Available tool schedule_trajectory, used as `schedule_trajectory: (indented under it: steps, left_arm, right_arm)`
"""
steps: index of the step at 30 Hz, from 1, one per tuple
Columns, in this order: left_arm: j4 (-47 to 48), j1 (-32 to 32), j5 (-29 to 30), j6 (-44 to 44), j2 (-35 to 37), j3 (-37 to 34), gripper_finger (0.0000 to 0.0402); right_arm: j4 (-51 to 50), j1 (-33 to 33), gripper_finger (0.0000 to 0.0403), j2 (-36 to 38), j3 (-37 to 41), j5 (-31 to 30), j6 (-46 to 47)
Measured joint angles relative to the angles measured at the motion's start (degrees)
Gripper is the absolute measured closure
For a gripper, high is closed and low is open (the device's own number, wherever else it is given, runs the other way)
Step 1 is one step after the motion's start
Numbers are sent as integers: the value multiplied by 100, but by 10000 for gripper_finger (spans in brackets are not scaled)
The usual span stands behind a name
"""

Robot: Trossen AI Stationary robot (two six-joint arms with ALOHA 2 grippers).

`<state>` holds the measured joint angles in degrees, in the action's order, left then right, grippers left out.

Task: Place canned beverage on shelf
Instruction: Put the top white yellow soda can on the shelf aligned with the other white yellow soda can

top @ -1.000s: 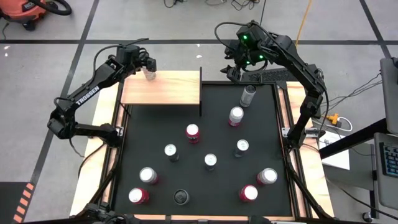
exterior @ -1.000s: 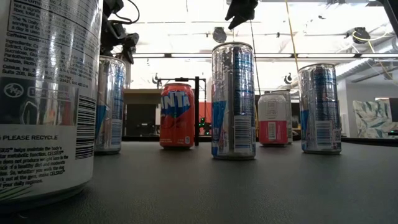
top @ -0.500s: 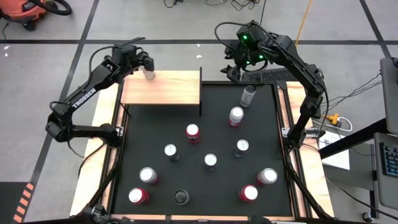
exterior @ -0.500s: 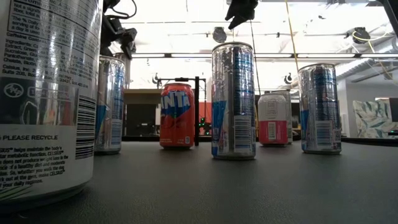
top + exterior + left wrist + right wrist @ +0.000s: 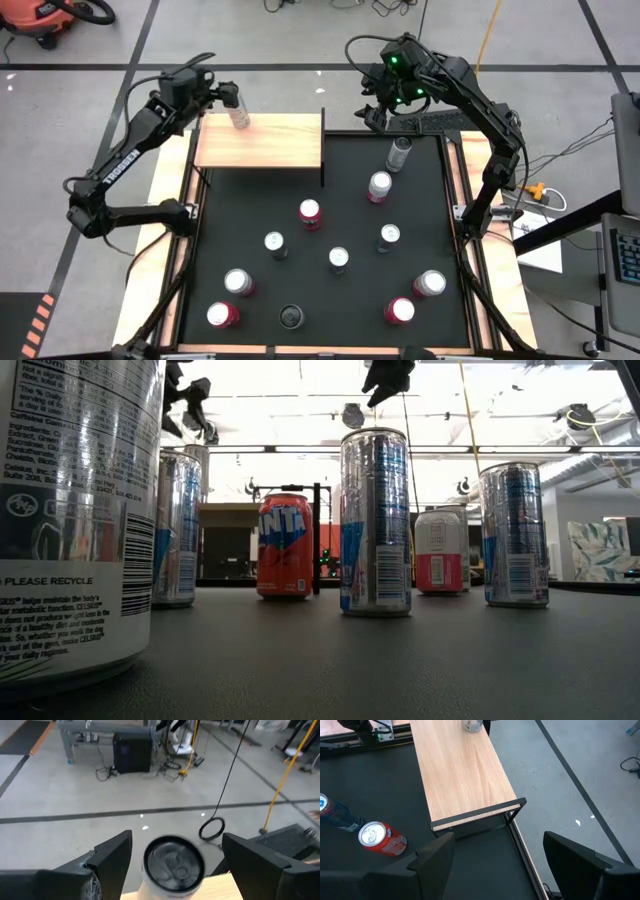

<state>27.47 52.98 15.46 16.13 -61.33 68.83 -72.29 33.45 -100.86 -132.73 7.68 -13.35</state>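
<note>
A silver can [image 5: 238,112] stands upright on its base on the pale wood shelf [image 5: 262,142], near the shelf's far edge. My left gripper [image 5: 226,93] is open just left of and above the can. In the left wrist view its fingers [image 5: 112,855] stand on either side of the can's top [image 5: 173,864] with a gap to it. My right gripper [image 5: 375,110] is open and empty, high over the table's far edge, right of the shelf. It also shows in the low view [image 5: 385,380].
Several cans stand on the black mat [image 5: 250,200]: silver ones [image 5: 399,152] [image 5: 379,185] [image 5: 339,259] and red ones [image 5: 310,212] [image 5: 400,310] among them. A red can [image 5: 380,839] stands close to the shelf's near right post [image 5: 322,165]. The shelf's right half is bare.
My left gripper has drawn back from the silver can toward the table's far left and risen a little. The can has stayed upright in its place on the shelf. My right arm has kept still.
</note>
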Motion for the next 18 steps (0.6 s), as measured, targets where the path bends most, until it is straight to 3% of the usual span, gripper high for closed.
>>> schedule_trajectory:
  steps: [6,18]
  left_arm:
    - [3,-353,-30,8,180,268,98]
    - [54,-1651,-39,226,195,538,98]
  right_arm:
    - [-224,-2,117,0,-1,-13,180]
    - [-1468,-17,117,19,1,207,733]
